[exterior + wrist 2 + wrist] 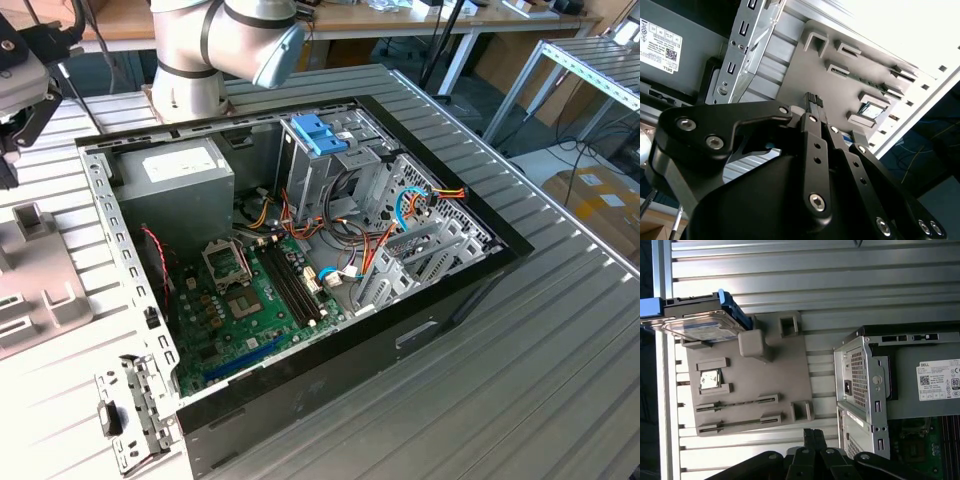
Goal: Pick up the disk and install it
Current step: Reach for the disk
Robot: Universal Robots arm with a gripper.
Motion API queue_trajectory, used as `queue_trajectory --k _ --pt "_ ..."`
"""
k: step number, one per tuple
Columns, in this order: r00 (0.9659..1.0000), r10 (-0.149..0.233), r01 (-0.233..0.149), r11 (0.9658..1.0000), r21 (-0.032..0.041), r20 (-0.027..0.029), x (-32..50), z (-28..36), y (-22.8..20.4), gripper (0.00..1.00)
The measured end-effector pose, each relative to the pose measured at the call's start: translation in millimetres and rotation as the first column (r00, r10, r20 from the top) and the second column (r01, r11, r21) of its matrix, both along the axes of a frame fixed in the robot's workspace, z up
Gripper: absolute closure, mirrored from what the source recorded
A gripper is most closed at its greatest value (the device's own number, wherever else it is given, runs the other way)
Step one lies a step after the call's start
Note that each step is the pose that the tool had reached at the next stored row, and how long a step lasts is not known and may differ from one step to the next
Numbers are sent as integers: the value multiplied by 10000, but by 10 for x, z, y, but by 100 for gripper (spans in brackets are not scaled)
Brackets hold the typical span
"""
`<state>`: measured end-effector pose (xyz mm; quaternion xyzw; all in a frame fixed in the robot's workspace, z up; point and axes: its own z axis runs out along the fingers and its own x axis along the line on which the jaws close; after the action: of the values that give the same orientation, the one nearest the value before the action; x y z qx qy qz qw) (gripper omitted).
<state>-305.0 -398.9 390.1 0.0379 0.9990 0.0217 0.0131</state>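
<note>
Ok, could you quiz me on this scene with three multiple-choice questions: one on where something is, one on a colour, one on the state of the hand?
1. Where is the disk?
A) inside the computer case
B) on the grey plate
C) on the floor

2. What colour is the disk's plastic rail?
A) red
B) blue
C) yellow

3. How is the hand?
A) wide open
B) shut on the disk
C) shut, holding nothing

Answers:
1 B: the first wrist view shows the disk at one end of the grey plate, outside the computer case.
2 B: the rail along its edge is blue.
3 C: in both wrist views its fingers meet with nothing between them.
</note>
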Motion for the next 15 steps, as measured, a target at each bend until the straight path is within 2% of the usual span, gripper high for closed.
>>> queue_trajectory --k 7,10,15 --pt "10000 -1 1 10000 0 0 -56 -2 0 89" --pt "10000 0 0 10000 0 0 -207 -4 0 89" --pt "10000 0 0 10000 0 1 -258 -6 0 89"
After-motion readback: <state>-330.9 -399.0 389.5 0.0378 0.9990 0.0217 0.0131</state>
